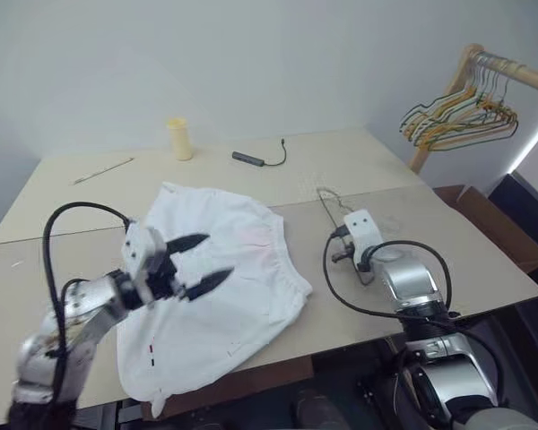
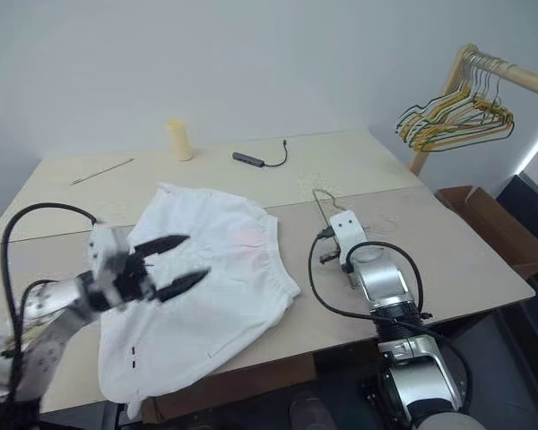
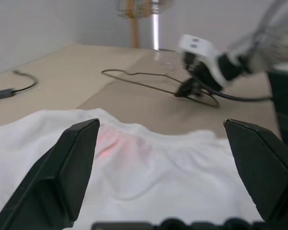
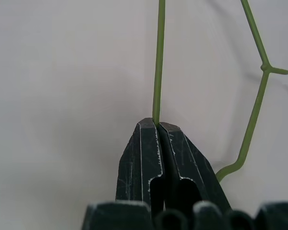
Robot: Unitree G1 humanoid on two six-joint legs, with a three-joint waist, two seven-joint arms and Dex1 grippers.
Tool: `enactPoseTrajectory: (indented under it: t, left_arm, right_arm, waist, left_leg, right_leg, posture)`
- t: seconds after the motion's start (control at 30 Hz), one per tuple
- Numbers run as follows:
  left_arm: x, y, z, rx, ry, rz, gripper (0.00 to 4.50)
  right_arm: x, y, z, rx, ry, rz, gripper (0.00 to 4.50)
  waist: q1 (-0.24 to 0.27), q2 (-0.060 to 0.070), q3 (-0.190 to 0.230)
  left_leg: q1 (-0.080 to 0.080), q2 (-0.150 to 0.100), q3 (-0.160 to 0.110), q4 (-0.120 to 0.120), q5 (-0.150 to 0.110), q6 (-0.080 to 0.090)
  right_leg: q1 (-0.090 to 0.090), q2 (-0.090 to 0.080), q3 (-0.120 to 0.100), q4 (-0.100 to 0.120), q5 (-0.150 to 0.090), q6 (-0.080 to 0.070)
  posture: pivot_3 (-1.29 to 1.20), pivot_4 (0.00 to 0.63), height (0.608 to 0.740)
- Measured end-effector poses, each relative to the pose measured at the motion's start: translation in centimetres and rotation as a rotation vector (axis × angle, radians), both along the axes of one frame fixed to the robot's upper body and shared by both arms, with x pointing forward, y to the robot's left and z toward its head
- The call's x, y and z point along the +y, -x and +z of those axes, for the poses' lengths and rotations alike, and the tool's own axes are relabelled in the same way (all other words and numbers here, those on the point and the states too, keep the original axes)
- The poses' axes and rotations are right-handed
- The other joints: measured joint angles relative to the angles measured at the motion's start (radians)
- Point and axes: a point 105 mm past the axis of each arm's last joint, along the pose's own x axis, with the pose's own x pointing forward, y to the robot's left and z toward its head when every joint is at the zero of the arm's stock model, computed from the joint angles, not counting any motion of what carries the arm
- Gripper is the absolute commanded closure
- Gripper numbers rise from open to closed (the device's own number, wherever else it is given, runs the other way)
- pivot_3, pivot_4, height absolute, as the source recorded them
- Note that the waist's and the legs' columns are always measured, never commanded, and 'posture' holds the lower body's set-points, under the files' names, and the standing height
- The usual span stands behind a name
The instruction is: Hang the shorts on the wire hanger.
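The right gripper (image 4: pixel 158 125) is pinching the wire hanger (image 3: pixel 153 79) on the surface (image 1: pixel 484 260), right of the white shorts (image 1: pixel 224 296). The left gripper (image 1: pixel 202 262) is hovering wide open and empty over them. Lifting the hanger level would ease threading.

A bare test room: plain table (image 1: pixel 448 260), blank wall, wooden rack (image 1: pixel 520 76) (bunched hangers (image 1: pixel 457 121)).

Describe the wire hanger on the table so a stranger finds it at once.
On the tan table, right of the white shorts, a thin wire hanger lies flat, pinched by the right gripper. Unlike the coloured hangers bunched on the wooden rack, it is alone.
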Motion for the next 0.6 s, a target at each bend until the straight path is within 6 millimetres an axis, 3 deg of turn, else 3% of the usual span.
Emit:
enactPoseTrajectory:
  t: [0.07, 0.17, 0.37, 0.6]
  left_arm:
    - [-0.7, -1.3, 0.0, 0.104, 0.179, 0.048, 0.0]
    - [-2.3, -2.1, 0.9, 0.205, 0.379, 0.034, 0.0]
    - [-4.8, -2.9, 3.7, 0.231, 0.572, -0.022, 0.0]
    - [-5.0, -4.4, 5.1, 0.224, 0.681, 0.005, 0.0]
  right_arm:
    - [1.4, -0.2, 2.8, -0.155, 0.017, 0.096, 4.48]
    - [3.6, 0.5, 5.4, -0.334, 0.018, 0.234, 4.48]
    - [7.1, 2.9, 5.9, -0.487, 0.054, 0.458, 4.48]
    - [9.1, 4.8, 8.4, -0.646, 0.08, 0.609, 4.48]
  waist:
    - [0.0, 0.0, 0.0]
    - [0.002, -0.001, -0.001]
    - [0.011, -0.001, -0.001]
    - [0.016, -0.001, 0.0]
  left_leg:
    - [-0.003, 0.0, 0.0, 0.0, -0.001, 0.0]
    - [-0.005, 0.0, -0.002, 0.0, -0.002, -0.002]
    - [-0.007, -0.002, -0.001, 0.001, -0.002, -0.002]
    - [0.001, -0.001, -0.001, 0.001, -0.002, -0.002]
  right_leg:
    - [-0.003, -0.001, 0.0, 0.0, 0.0, 0.001]
    - [-0.004, -0.001, 0.0, -0.001, 0.0, 0.001]
    - [-0.006, -0.002, 0.0, 0.0, 0.001, 0.002]
    - [0.002, 0.0, 0.001, -0.002, 0.0, 0.001]
  posture:
    - [-0.12, 0.0, 0.74]
    - [-0.12, 0.0, 0.74]
    - [-0.13, 0.0, 0.74]
    - [-0.14, 0.0, 0.74]
